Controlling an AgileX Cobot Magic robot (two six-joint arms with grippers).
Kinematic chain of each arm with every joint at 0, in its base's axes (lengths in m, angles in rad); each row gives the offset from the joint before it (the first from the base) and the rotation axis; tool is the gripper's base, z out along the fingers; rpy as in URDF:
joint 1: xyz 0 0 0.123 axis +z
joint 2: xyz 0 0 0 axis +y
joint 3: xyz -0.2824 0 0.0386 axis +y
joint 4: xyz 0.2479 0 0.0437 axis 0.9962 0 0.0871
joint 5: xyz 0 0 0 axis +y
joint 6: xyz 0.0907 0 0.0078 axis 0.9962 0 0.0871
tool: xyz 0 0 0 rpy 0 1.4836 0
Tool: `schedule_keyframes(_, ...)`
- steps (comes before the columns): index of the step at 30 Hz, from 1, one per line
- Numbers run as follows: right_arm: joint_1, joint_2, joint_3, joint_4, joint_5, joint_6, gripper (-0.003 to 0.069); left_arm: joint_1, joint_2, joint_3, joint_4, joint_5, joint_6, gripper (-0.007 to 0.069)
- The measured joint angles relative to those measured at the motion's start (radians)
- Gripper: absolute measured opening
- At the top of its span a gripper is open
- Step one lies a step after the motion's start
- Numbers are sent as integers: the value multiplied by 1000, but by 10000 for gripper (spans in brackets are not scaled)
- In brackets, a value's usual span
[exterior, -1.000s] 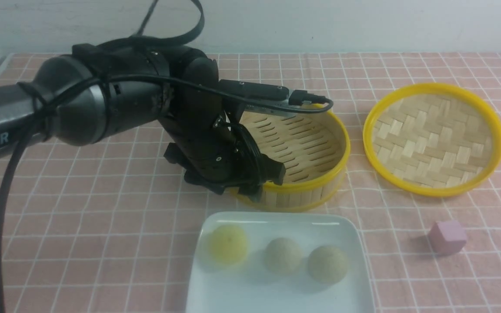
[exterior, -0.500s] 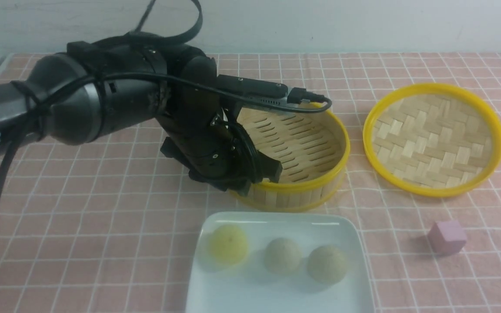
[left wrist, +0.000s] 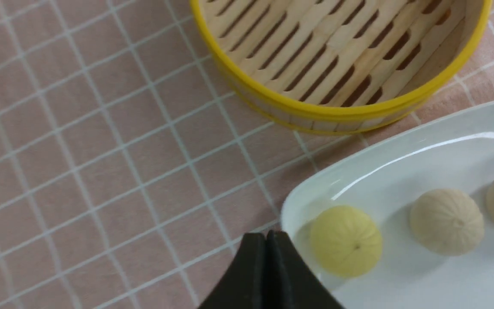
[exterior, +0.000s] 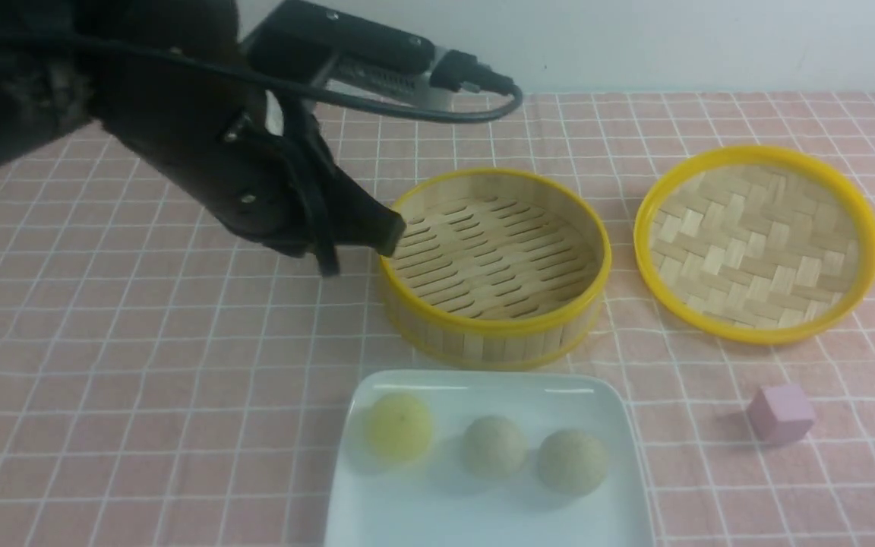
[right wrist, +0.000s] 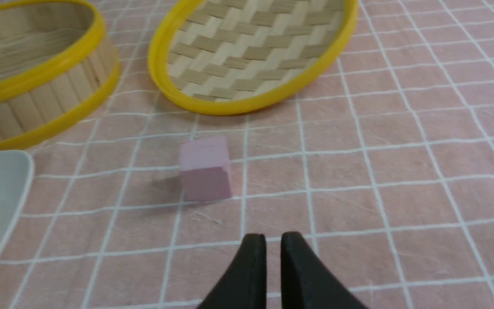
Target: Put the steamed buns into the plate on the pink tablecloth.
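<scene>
Front view shows all three steamed buns [exterior: 494,447] on our plate [exterior: 483,513], nearest its twelve o'clock rim; placing looks finished. Our left gripper [left wrist: 268,236] is closed on nothing; our right gripper's [right wrist: 273,238] tips stand slightly apart, empty.

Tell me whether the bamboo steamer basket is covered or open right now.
Open: the slatted bottom of the steamer basket shows, and its woven lid lies beside it on the cloth.
</scene>
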Motion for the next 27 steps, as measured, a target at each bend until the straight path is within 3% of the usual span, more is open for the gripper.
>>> schedule_keyframes(6, -72, -3, 20, -6, -23, 0, 48, 0, -163, 0, 102, 128, 0, -1)
schedule_keyframes(15, -77, -3, 23, 0, -36, 0, 56, 0, -420, 68, 111, 238, -102, -1)
schedule_keyframes(27, -77, -3, 23, 0, -36, -23, 72, 0, -1000, 479, 44, 234, -346, 6)
